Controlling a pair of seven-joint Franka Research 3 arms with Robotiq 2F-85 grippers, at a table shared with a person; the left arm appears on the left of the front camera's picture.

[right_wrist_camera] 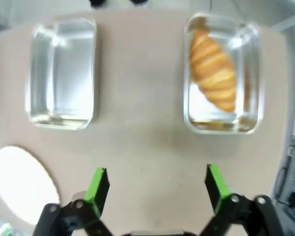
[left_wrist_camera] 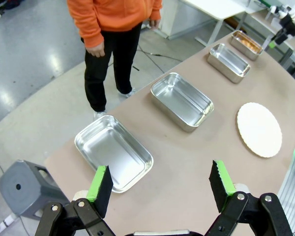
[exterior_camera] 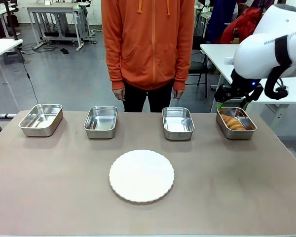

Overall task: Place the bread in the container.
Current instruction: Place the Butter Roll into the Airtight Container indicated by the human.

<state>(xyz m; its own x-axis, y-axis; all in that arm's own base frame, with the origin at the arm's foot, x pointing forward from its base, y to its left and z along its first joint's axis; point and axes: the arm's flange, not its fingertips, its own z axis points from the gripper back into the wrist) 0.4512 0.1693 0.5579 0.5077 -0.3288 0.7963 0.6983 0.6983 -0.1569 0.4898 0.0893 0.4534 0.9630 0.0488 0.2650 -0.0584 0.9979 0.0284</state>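
Hiding part of container [exterior_camera: 236,123]: right pincer [exterior_camera: 232,102].

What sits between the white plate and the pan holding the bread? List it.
Nothing: in the front view, bare tabletop separates the white plate from the container holding the bread.

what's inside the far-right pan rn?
The bread lies inside the container, slanted along its length, clear of the open right gripper. The steel floor shows around it; the floor directly under the bread is covered.
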